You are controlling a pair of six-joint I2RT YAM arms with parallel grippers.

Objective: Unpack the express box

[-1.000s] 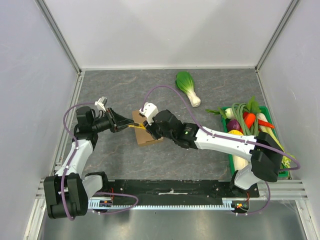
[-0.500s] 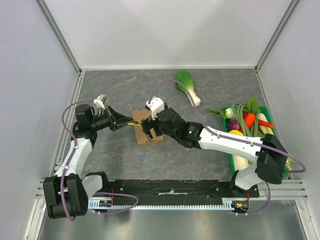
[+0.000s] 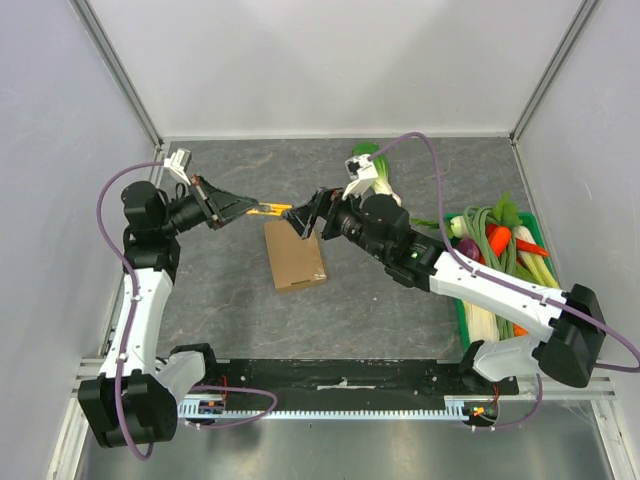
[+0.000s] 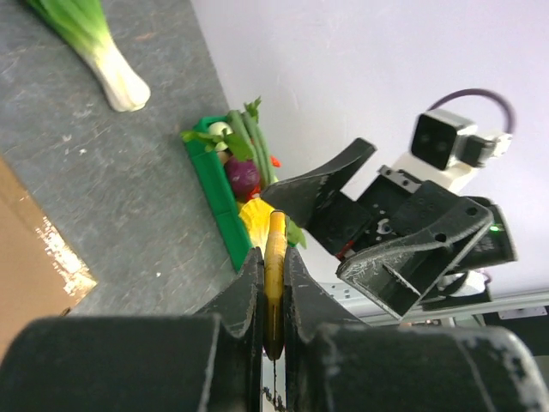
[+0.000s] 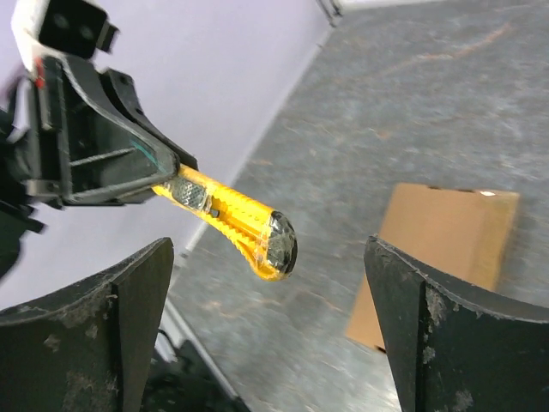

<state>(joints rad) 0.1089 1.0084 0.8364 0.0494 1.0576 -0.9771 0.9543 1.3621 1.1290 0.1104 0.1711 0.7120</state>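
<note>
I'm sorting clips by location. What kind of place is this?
Probably a lab test cell, not a home: blank panel walls enclose the table, with staged props, a cardboard box and a crate of vegetables.

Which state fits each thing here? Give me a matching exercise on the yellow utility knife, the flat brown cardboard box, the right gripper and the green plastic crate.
1 yellow utility knife
2 flat brown cardboard box
3 right gripper
4 green plastic crate

A open wide
B lying flat on the grey table, ungripped
C clamped in the left gripper
D holding vegetables

Pairs: 1-C, 2-B, 3-A, 4-D.
</note>
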